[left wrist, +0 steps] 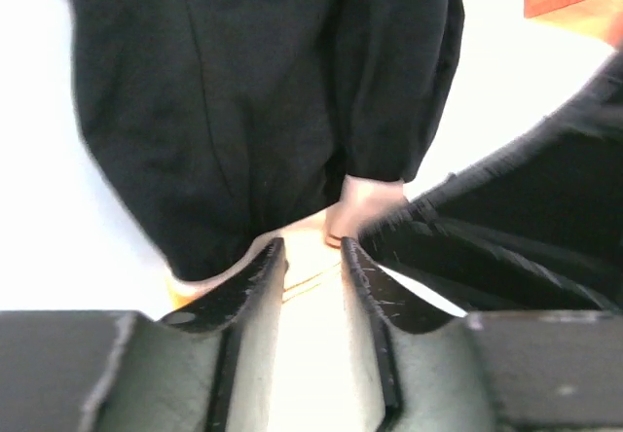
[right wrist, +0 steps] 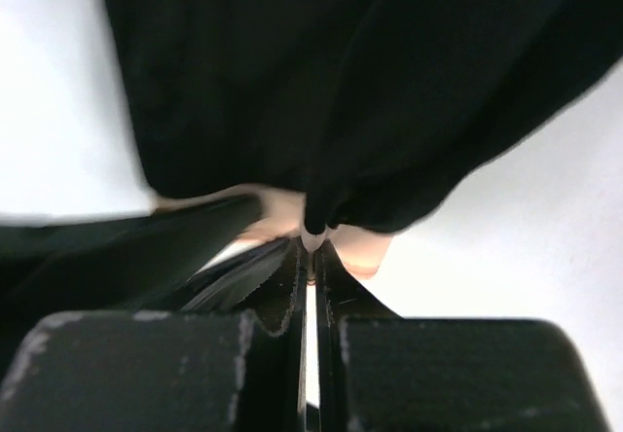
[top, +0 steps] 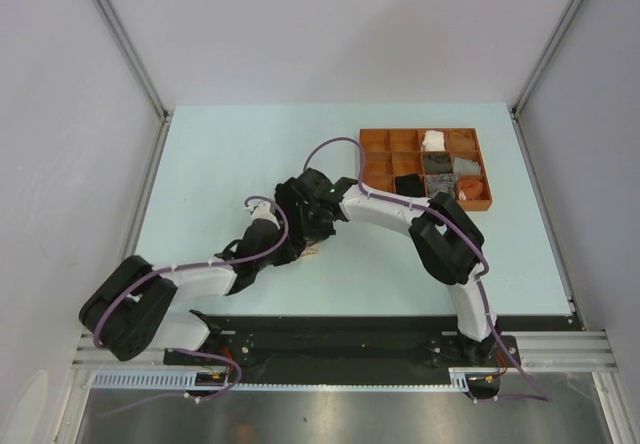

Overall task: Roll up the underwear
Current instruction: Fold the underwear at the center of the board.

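Left tool [left wrist: 311, 249] and right tool [right wrist: 311, 242] meet over the bench [top: 220, 164], mid-width, toward the near edge. Tray [top: 400, 132] sits at the far right corner, well apart. Black brief [left wrist: 253, 91] is bunched between the two tools. At its beige waistband [left wrist: 368, 201], the right tool is pressed together, pinching band and black edge. The left tool stands partly spread with the band at its tips; you can't tell whether it bites. My read: you're starting the roll, edge gathered, no tight roll visible yet. Next you need the left tool closed on the band, then both turning together under even tension.
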You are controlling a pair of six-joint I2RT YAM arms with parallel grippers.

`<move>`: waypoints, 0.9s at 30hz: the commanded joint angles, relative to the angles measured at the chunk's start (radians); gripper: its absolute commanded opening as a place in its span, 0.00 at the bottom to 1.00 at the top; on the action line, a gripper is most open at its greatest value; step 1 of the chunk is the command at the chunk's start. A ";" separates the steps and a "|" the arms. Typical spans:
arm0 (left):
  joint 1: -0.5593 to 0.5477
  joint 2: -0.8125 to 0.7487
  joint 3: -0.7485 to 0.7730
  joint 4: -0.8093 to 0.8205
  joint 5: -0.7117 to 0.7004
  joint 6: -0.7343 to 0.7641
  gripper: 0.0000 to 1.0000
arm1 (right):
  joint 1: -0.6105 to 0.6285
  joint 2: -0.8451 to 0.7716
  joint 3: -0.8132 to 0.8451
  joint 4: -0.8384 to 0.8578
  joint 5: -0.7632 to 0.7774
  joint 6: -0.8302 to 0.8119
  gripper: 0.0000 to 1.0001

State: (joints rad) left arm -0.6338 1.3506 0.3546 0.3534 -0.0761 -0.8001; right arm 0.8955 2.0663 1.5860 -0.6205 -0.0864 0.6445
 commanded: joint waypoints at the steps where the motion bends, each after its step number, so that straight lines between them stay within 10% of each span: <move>1: -0.023 -0.122 0.006 -0.151 -0.043 0.079 0.38 | -0.007 0.057 -0.020 0.085 -0.039 0.018 0.00; 9: -0.020 -0.347 0.115 -0.451 -0.115 0.110 0.56 | -0.012 0.089 -0.031 0.090 -0.026 0.015 0.00; 27: 0.059 -0.153 0.037 -0.326 -0.120 0.041 0.41 | -0.009 0.054 -0.044 0.068 0.002 0.004 0.00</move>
State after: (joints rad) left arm -0.5846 1.1732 0.4210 -0.0605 -0.1818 -0.7345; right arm 0.8803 2.1128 1.5681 -0.5636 -0.1238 0.6544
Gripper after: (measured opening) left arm 0.455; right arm 0.021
